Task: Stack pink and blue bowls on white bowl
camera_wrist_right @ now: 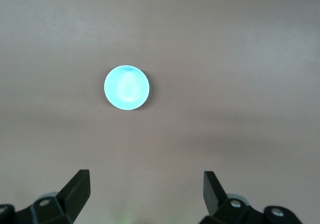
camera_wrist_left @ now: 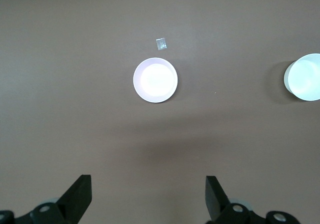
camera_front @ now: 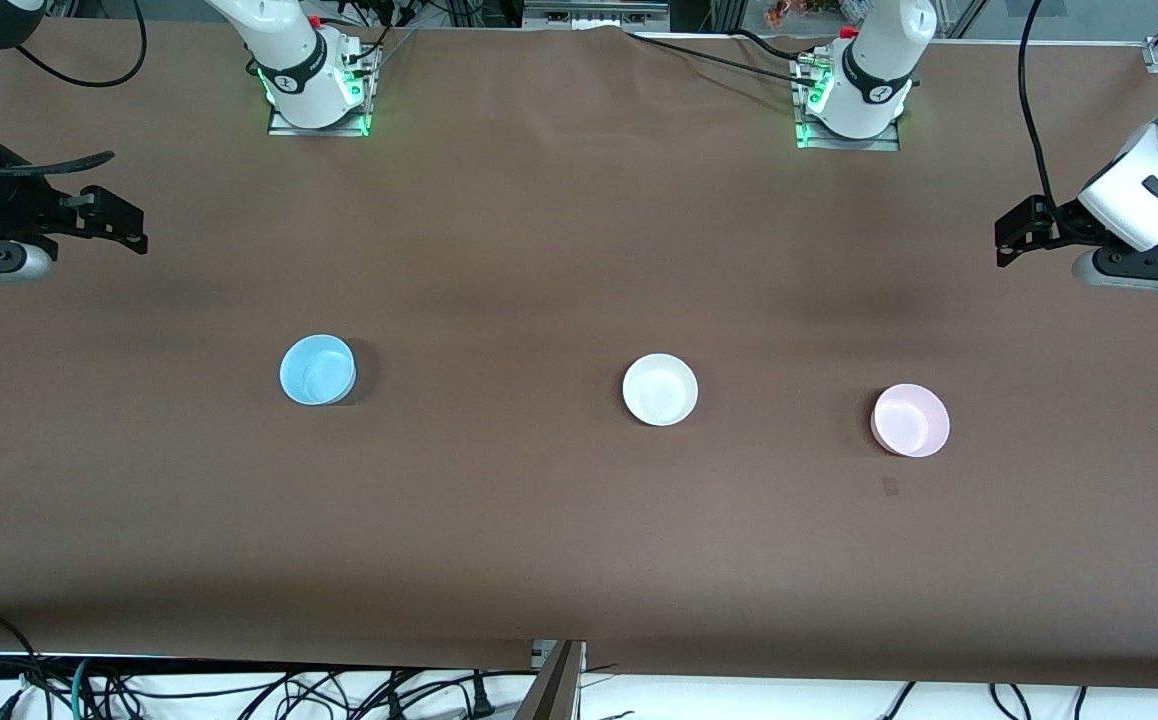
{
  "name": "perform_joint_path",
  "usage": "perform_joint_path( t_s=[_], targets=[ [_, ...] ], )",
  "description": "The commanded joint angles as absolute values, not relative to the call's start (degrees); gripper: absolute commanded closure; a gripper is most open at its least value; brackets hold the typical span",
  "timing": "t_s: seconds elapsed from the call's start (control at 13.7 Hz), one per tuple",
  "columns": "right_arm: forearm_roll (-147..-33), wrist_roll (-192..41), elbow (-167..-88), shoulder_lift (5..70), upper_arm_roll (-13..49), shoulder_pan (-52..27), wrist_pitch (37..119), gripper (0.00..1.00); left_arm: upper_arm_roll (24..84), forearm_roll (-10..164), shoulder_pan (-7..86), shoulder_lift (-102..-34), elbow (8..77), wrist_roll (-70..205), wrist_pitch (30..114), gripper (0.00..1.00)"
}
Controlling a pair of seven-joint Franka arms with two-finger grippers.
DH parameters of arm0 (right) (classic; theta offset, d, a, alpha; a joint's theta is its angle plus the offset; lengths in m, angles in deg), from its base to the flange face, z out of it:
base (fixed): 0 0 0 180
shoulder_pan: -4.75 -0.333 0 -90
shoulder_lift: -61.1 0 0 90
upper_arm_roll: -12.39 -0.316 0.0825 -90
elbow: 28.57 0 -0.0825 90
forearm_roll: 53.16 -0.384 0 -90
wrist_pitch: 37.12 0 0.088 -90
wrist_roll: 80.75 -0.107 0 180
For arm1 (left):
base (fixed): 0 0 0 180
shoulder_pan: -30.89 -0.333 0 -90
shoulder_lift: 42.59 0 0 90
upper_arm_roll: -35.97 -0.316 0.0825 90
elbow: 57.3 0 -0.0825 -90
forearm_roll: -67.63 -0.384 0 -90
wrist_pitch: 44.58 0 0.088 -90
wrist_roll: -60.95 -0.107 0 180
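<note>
Three small bowls stand upright and apart in a row across the middle of the table. The blue bowl [camera_front: 317, 369] is toward the right arm's end, the white bowl [camera_front: 659, 389] is in the middle, and the pink bowl [camera_front: 909, 420] is toward the left arm's end. My left gripper [camera_front: 1014, 235] is open and empty, up over the table at the left arm's end. Its wrist view shows the pink bowl [camera_wrist_left: 155, 80] and part of the white bowl [camera_wrist_left: 304, 77]. My right gripper [camera_front: 124, 225] is open and empty over the right arm's end. Its wrist view shows the blue bowl [camera_wrist_right: 126, 87].
The brown table cover [camera_front: 539, 250] is bare apart from a small tape mark [camera_front: 890, 487] beside the pink bowl, nearer the front camera. The mark also shows in the left wrist view [camera_wrist_left: 161, 43]. Both arm bases stand at the table's top edge. Cables hang below the front edge.
</note>
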State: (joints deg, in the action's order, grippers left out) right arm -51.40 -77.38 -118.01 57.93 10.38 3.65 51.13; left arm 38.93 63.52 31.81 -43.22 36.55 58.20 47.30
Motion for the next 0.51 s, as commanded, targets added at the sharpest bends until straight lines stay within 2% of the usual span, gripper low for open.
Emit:
perform_joint_path(
  t_s=[0.0,0.44],
  targets=[
    [-52.5,-78.1,-117.3,57.8,10.3,3.6,51.0,0.00,38.7,63.8,32.1,-44.0,34.5,58.0,45.9,0.00],
    [-52.5,-78.0,-117.3,57.8,10.3,3.6,51.1,0.00,38.6,64.7,31.5,-44.1,34.6,58.1,46.0,0.00]
  ],
)
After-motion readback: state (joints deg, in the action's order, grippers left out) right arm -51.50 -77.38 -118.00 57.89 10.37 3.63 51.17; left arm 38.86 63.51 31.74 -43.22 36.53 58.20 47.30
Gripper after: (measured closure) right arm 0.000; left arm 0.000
